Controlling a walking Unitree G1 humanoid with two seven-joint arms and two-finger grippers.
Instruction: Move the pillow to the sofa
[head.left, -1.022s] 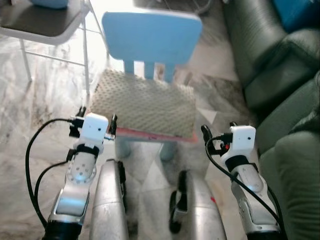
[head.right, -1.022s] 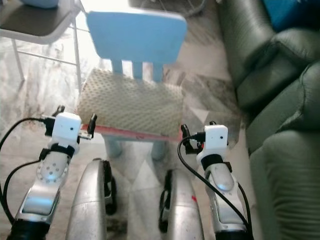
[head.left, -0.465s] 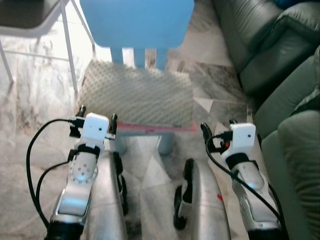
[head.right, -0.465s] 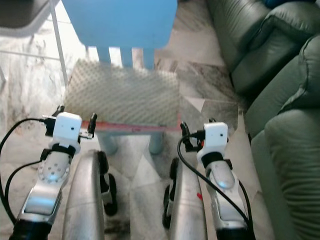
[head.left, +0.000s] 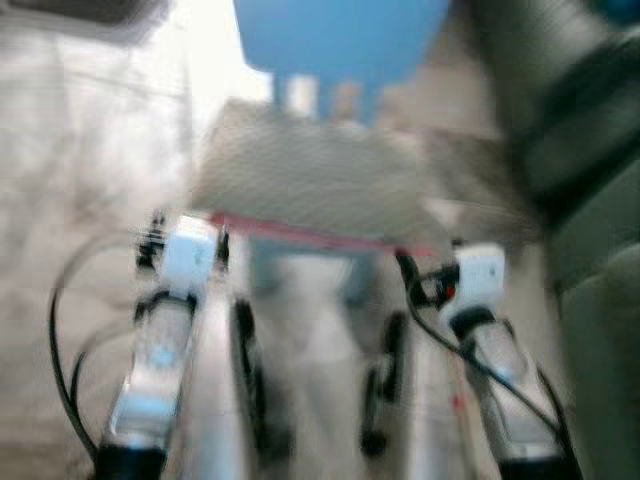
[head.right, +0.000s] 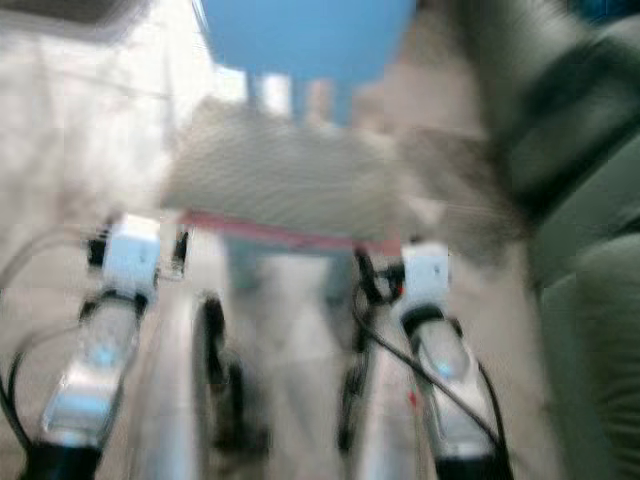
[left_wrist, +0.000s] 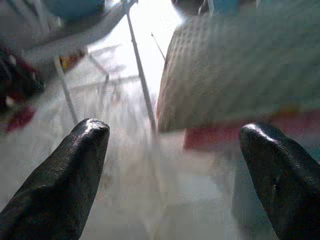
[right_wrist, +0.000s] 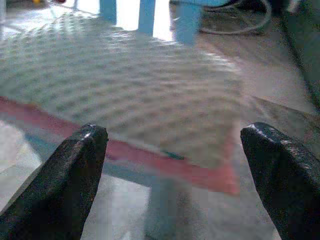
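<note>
Blue chair (head.left: 340, 40) seat with pillow (right_wrist: 125, 95) ahead of both wide-spread tools, left (left_wrist: 180, 165) and right (right_wrist: 175, 165).

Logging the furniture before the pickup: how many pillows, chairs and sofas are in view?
Pillow: 1
Blue chair: 1
Dark-seated chair: 1
Sofa: 1
Total: 4
</note>
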